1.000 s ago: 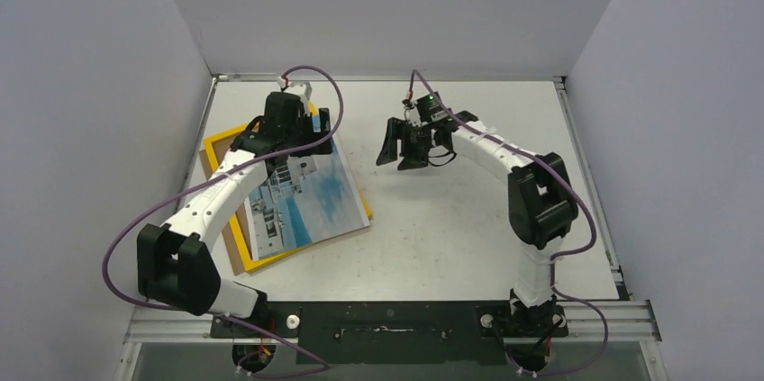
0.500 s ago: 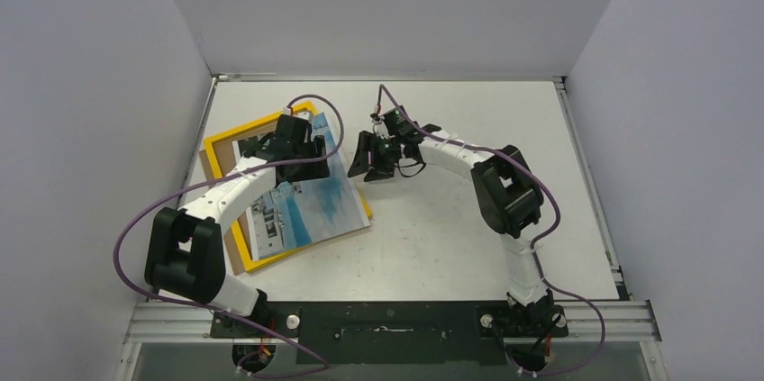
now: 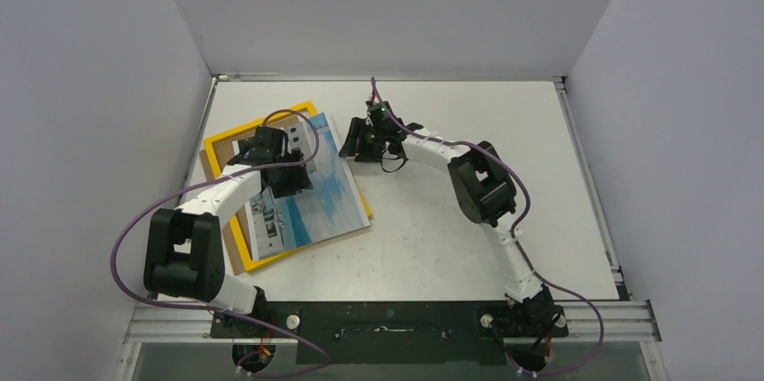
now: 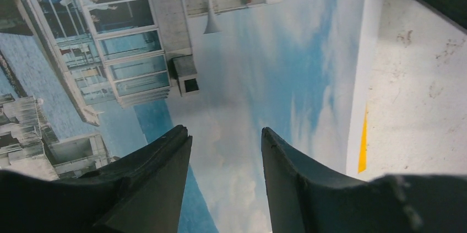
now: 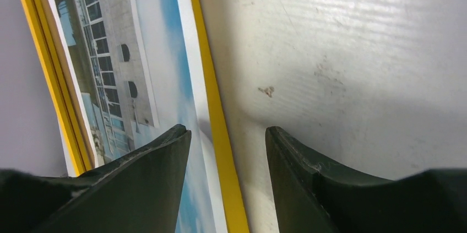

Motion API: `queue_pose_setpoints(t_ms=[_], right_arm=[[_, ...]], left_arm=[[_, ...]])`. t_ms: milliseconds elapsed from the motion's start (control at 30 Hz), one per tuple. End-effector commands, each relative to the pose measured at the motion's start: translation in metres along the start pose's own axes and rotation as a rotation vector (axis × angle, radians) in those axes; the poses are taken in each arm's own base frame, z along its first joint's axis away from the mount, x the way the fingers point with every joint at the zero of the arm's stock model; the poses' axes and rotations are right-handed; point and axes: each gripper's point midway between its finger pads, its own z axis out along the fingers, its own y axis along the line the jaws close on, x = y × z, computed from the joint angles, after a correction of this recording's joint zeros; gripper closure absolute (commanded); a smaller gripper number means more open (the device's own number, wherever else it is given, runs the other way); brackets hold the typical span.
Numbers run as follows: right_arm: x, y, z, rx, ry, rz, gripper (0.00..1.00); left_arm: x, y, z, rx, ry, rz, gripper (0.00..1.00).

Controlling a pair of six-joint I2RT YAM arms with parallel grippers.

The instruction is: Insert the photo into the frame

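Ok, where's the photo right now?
Top view, left side of the table: the photo lies askew over the yellow frame, under the left gripper, with the right gripper at its right edge.

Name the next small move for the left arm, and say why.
Probably lower the left gripper onto the photo and nudge it leftward within the frame: the photo lies skewed, overlapping the right rail, while the right gripper sits at that rail.

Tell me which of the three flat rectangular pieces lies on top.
The photo, the print of a building and blue sky: it covers part of the yellow frame, and the brown backing board peeks out beneath.
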Motion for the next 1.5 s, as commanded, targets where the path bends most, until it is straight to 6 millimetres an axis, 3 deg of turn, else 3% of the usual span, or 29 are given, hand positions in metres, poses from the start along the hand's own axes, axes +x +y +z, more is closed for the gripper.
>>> queue_pose_setpoints(t_ms=[0, 233, 400, 633, 933, 1100, 1233, 1367, 1467], right_arm=[[-0.027, 0.027, 0.005, -0.07, -0.087, -0.027, 0.48], [-0.02, 0.05, 0.012, -0.187, -0.049, -0.004, 0.52], [-0.019, 0.066, 0.009, -0.26, -0.042, 0.017, 0.56], [-0.022, 0.094, -0.011, -0.367, -0.028, 0.058, 0.63], [-0.023, 0.103, -0.021, -0.394, -0.028, 0.063, 0.66], [-0.019, 0.095, -0.016, -0.366, -0.02, 0.047, 0.69], [-0.017, 0.089, -0.013, -0.34, -0.021, 0.006, 0.79], [-0.021, 0.087, -0.014, -0.314, -0.038, -0.045, 1.0], [-0.029, 0.087, -0.025, -0.279, -0.068, -0.075, 1.0]], left_arm=[[-0.012, 0.0, 0.003, 0.04, -0.038, -0.01, 0.52], [-0.007, 0.023, 0.021, -0.075, 0.007, -0.051, 0.54], [-0.006, 0.022, 0.027, -0.059, 0.03, -0.057, 0.54], [0.005, 0.019, 0.04, -0.029, 0.092, -0.086, 0.55], [0.01, 0.019, 0.045, -0.02, 0.121, -0.099, 0.57], [0.01, 0.019, 0.043, -0.024, 0.118, -0.1, 0.57], [0.009, 0.017, 0.042, -0.016, 0.118, -0.109, 0.57], [0.002, 0.01, 0.035, 0.01, 0.106, -0.112, 0.56], [-0.012, 0.006, 0.023, 0.009, 0.085, -0.111, 0.53]])
